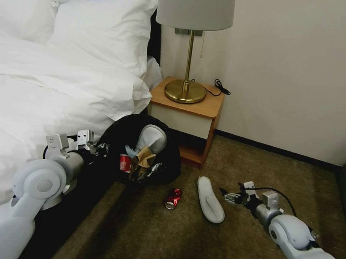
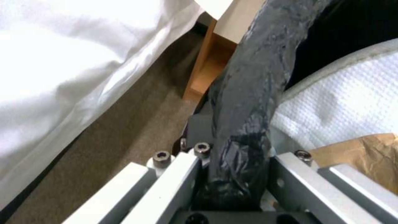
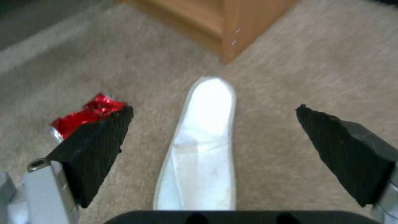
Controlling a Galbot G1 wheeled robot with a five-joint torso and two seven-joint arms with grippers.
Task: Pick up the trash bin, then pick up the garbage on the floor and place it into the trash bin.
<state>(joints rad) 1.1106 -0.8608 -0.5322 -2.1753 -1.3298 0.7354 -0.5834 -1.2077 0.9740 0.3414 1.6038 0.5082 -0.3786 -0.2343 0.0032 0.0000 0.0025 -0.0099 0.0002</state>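
Observation:
The trash bin point(image 1: 168, 160), lined with a glossy black bag, hangs tilted beside the bed, and my left gripper point(image 1: 99, 148) is shut on its rim point(image 2: 248, 93). Inside lie a white slipper point(image 1: 151, 139), a red can point(image 1: 125, 162) and brown crumpled paper point(image 1: 145, 157). On the carpet lie a second white slipper point(image 1: 210, 200) and a crushed red can point(image 1: 173, 198). My right gripper point(image 1: 225, 195) is open just right of the floor slipper; in its wrist view the slipper point(image 3: 203, 146) lies between the spread fingers point(image 3: 99, 149), above the carpet.
A wooden nightstand point(image 1: 189, 107) with a brass lamp point(image 1: 186, 88) stands against the wall behind the bin. The white bed point(image 1: 49, 82) fills the left side. Open brown carpet point(image 1: 145, 235) stretches in front and to the right.

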